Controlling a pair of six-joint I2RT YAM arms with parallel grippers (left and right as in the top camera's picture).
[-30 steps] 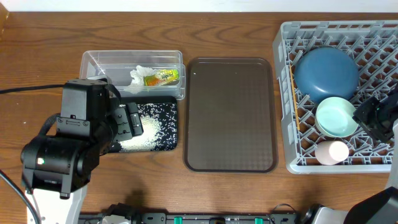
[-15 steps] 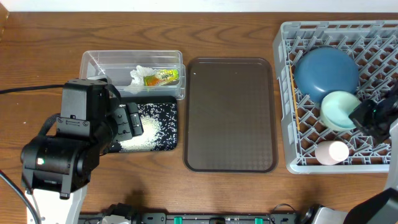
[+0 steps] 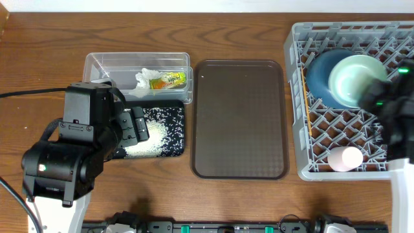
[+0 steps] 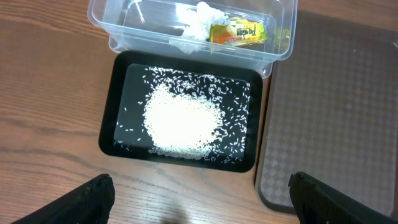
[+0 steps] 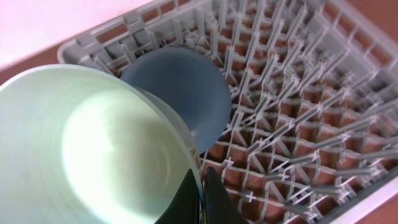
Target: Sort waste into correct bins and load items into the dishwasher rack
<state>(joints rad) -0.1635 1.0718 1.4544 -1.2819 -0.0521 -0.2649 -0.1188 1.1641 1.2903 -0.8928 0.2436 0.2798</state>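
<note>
Wood counter point(image 3: 246, 32), rack point(image 3: 303, 129) at right edge | my right gripper point(image 5: 202, 196) pinches mint bowl point(image 3: 352, 79) by rim above blue bowl point(image 5: 180, 87), I judge for nesting | left gripper point(image 4: 202, 199) spread over rice tray point(image 4: 118, 124).

From overhead, my left arm point(image 3: 65, 162) covers the left end of the black tray point(image 3: 182, 133) and a corner of the clear tub point(image 3: 129, 57). In my left wrist view, my left gripper point(image 4: 204, 200) shows only two dark tips, cropped by the bottom edge. The mint bowl point(image 3: 354, 79) hides most of the blue bowl point(image 3: 317, 77); the rack point(image 3: 293, 103) runs off the right edge, partly under my right arm point(image 3: 398, 129). My right wrist view blurs the bowl and crops it left and below; my right gripper point(image 5: 202, 198) is a dark sliver on its rim.
</note>
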